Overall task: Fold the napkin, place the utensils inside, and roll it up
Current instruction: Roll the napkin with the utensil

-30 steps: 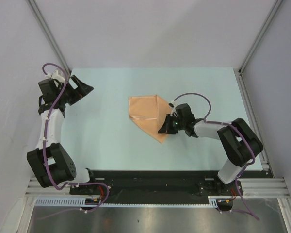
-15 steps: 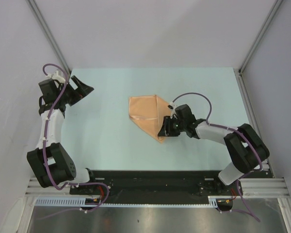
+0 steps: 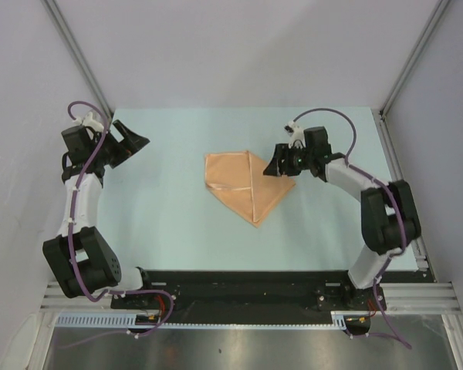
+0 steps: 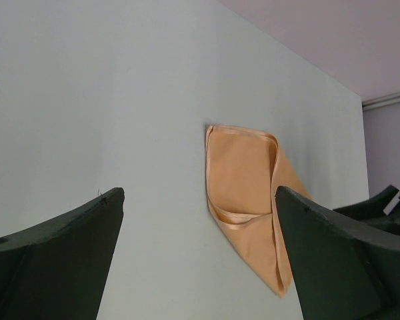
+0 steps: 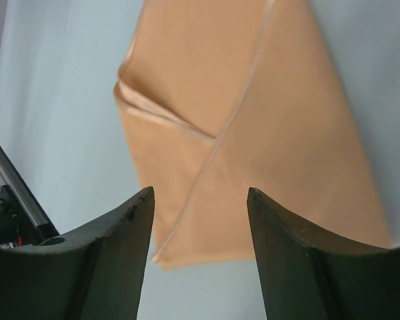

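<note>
The thin peach-orange cloth napkin (image 3: 245, 185) lies flat in the middle of the pale blue-green table (image 3: 162, 223). It is already partly folded: flaps lie over each other, the hems cross on top, and 1 pointed corner is toward the arm bases.

The right gripper (image 3: 275, 165) is at the right corner of the cloth. In the right wrist view its 2 fingers stand apart over the fabric and nothing is between them. The left gripper (image 3: 133, 142) waits well apart at the far left of the table, spread wide and also empty. I see no utensil in any view.

I judge the cloth to be very light, soft and without stiffness, so it will hang and drag when it is lifted, and it can slide on the smooth table. A good place to take hold is a corner or a hemmed edge, with the fingers low. The pinch must take only the layers that should move, because the stacked flaps can easily come up together.
</note>
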